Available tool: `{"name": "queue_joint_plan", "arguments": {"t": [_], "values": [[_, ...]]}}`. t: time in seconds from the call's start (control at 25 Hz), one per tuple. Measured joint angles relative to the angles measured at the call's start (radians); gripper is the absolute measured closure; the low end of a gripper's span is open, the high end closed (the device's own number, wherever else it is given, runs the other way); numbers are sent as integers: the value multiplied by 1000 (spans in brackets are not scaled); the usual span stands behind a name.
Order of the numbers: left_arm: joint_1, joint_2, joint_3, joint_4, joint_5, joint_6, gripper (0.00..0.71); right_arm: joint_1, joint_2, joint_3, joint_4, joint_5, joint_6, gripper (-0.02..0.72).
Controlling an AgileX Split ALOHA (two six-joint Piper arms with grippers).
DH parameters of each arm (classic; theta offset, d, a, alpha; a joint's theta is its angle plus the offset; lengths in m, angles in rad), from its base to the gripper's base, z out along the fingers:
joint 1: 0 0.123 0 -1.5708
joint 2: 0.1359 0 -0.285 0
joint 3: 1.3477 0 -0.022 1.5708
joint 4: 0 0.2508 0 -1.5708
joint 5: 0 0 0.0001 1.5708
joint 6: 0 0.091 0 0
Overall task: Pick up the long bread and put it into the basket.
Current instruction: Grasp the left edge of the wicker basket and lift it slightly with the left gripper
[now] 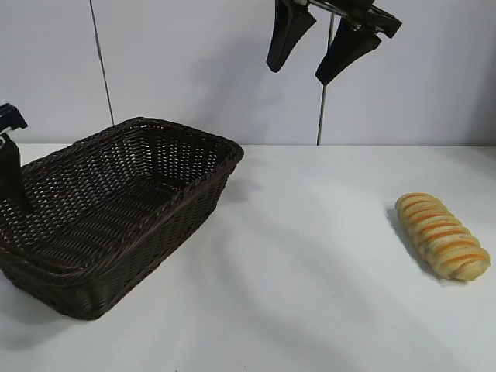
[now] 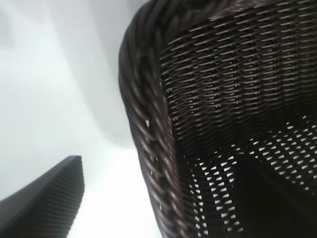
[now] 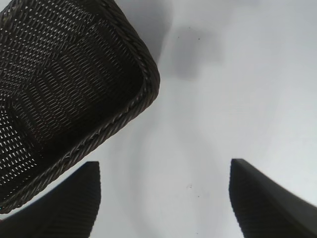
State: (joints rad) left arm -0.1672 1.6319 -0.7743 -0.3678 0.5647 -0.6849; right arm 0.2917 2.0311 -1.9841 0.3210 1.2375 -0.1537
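The long bread (image 1: 442, 235), a golden loaf with orange-brown stripes, lies on the white table at the far right; neither wrist view shows it. The dark brown wicker basket (image 1: 116, 209) stands at the left with nothing inside. My right gripper (image 1: 297, 74) hangs high over the table's far middle, open, well above and to the left of the bread. In the right wrist view it (image 3: 163, 162) is open over bare table beside a basket (image 3: 74, 74) corner. My left gripper (image 1: 11, 174) sits at the basket's left end, open (image 2: 158, 158), its fingers either side of the braided rim (image 2: 148, 124).
The white table (image 1: 310, 271) stretches bare between basket and bread. A pale wall with two vertical seams (image 1: 320, 116) closes the back. The bread lies close to the table's right side.
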Motion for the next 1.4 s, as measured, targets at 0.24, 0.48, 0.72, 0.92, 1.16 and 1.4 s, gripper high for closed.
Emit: {"name": "queue_joint_plan", "arguments": {"t": [0.24, 0.48, 0.72, 0.92, 1.16, 1.4], "values": [[0, 41, 0, -98, -42, 126, 186, 0, 0, 0, 1, 1, 0, 177], [0, 43, 0, -112, -49, 140, 380, 0, 0, 0, 1, 1, 0, 177], [0, 46, 0, -115, -55, 133, 561, 0, 0, 0, 1, 1, 0, 177], [0, 46, -1, -120, -56, 122, 613, 0, 0, 0, 1, 1, 0, 177], [0, 45, -39, -116, 7, 126, 613, 0, 0, 0, 1, 1, 0, 177], [0, 44, -135, -93, 97, 188, 613, 0, 0, 0, 1, 1, 0, 177]]}}
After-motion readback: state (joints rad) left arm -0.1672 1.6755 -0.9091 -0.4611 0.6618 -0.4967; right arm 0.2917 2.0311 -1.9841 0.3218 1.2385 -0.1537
